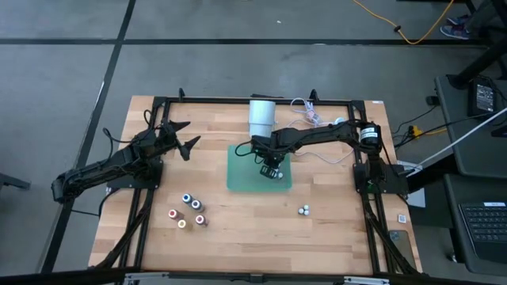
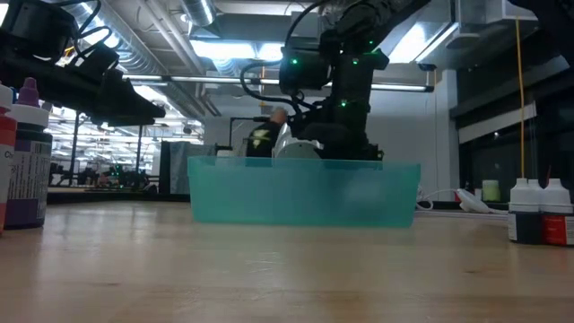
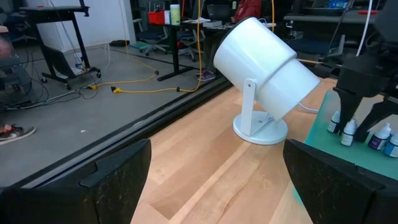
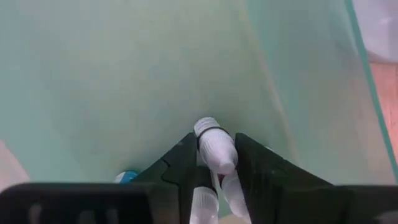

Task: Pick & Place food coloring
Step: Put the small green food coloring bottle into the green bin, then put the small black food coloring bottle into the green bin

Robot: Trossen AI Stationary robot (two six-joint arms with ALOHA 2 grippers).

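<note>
My right gripper (image 1: pixel 271 168) reaches from the table's right side down into the green tray (image 1: pixel 242 178) and is shut on a tiny white-capped food coloring bottle (image 4: pixel 214 146). Other small bottles (image 3: pixel 380 135) stand in the tray beside it. Several more food coloring bottles (image 1: pixel 190 210) stand upright on the bare wood near the table's front left, and three white-topped ones (image 1: pixel 303 210) stand toward the front right. My left gripper (image 1: pixel 184 139) hovers open over the table's left part, touching nothing. My right gripper pinches one small bottle by its white cap and neck (image 4: pixel 210 134) between its two fingers (image 4: pixel 183 158), coming from above and pointing down into the tray. The bottle stays upright among the other bottles; whether its base rests on the tray floor, I cannot tell.
A large white cylinder on a round foot (image 3: pixel 261 68) stands at the tray's far edge. The tray's raised walls (image 2: pixel 305 190) surround the right gripper. White cables (image 1: pixel 313 115) lie at the far right. Open wood lies in front of the tray.
</note>
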